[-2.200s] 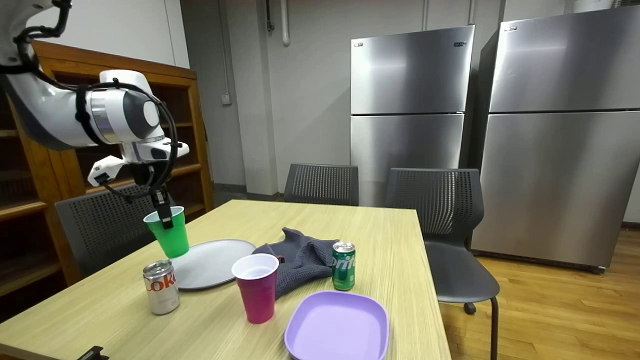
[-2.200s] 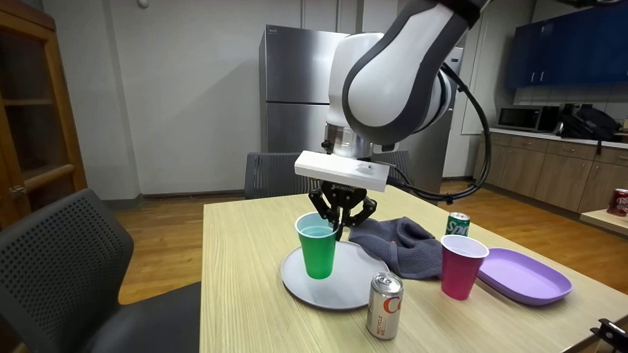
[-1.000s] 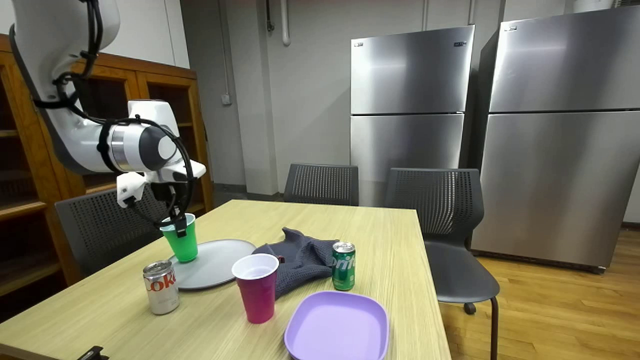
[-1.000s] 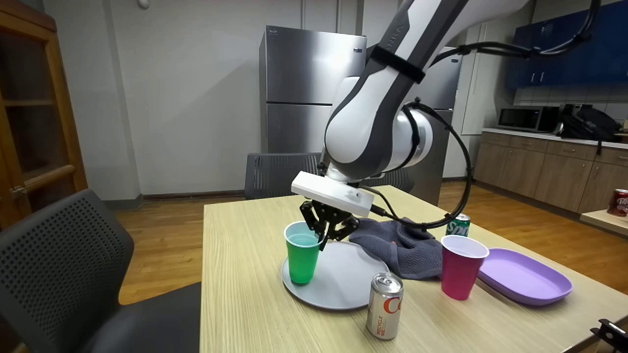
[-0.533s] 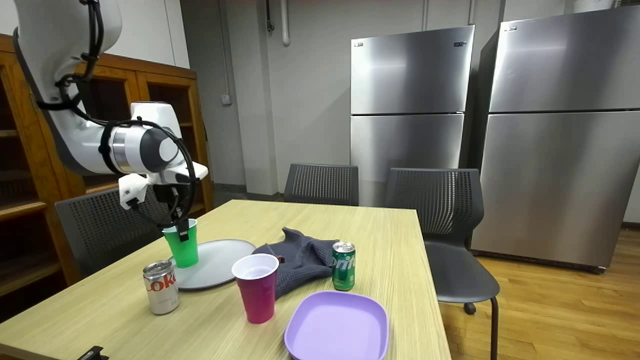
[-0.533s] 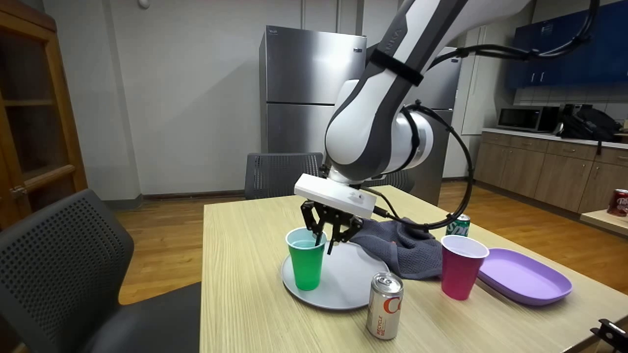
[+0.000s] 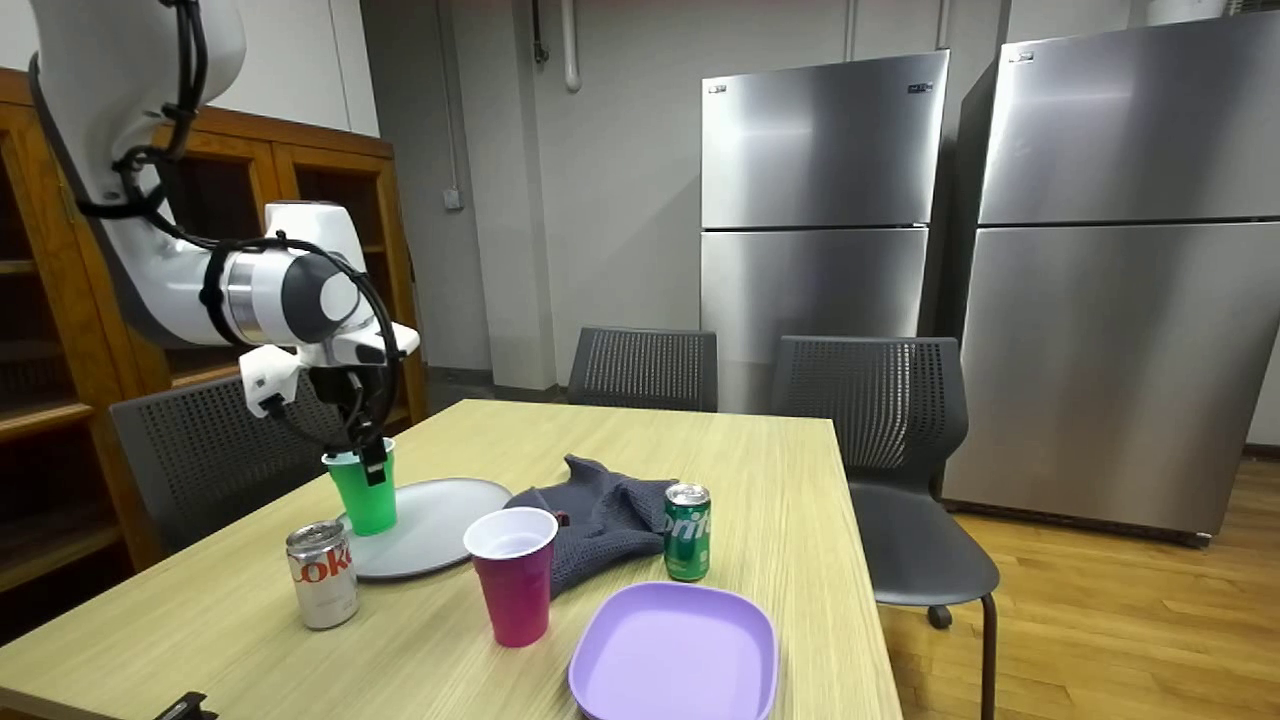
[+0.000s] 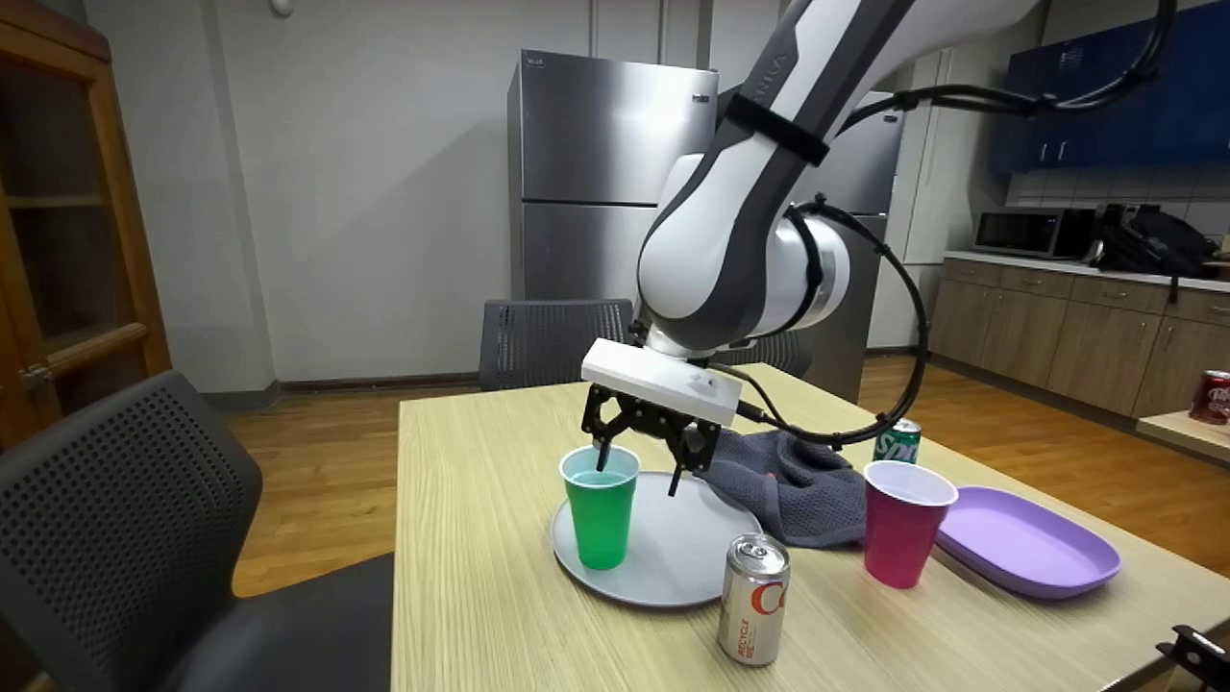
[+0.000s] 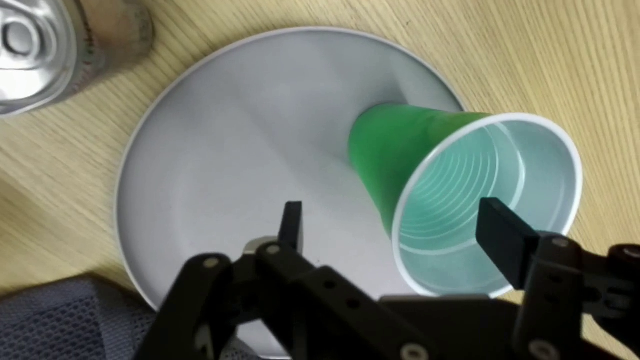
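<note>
Tall green plastic cup (image 8: 602,524): We see it standing by itself on the flat round grey plate (image 8: 694,548), close to one side. A little while ago it was up in the air; now its bottom sits on the plate.
Black gripper (image 8: 637,481): We see it spread wide. A second ago it was pinching the cup's rim. Now one finger (image 9: 505,240) hangs inside the cup's mouth, and its mate is outside, over the plate.
Cup's rim: We think the cup has been let go, since it stands up with no pinch. We can't tell if the inside finger brushes the wall.
Silver can with red letters (image 8: 754,601): We find it upright on the pale wooden table (image 8: 456,500), just beside the plate.
Crumpled dark grey cloth (image 8: 793,490): We see it lying right up by the plate, away from the green cup.
Dark pink plastic cup, white inside (image 8: 901,543): We see it upright in both exterior views, near the cloth.
Small green can (image 7: 687,535): We spot it next to the cloth.
Purple plate with round corners (image 7: 675,655): We see it near the pink cup.
</note>
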`<control>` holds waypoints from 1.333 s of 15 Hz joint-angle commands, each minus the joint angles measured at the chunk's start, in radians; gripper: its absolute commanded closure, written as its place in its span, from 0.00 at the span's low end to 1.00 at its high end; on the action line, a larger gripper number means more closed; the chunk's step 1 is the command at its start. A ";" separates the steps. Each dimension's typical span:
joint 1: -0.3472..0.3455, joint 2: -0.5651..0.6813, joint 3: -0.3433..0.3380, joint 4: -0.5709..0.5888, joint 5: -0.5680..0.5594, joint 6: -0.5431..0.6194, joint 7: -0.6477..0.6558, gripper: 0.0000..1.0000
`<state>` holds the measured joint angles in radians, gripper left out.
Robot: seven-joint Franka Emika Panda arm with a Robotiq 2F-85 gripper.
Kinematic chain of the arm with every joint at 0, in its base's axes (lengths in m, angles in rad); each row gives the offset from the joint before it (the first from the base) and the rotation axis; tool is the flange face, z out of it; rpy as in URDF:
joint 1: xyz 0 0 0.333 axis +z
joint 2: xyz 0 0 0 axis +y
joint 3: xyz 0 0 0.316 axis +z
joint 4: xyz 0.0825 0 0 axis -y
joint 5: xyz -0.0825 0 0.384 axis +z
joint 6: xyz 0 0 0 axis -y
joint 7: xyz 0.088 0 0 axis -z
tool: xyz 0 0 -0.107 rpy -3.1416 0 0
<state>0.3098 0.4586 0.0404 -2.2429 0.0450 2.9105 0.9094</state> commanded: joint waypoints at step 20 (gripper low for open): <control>-0.181 -0.360 0.024 -0.197 0.184 -0.081 -0.405 0.00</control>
<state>0.1703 0.1881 0.0507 -2.3655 0.1755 2.8568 0.5877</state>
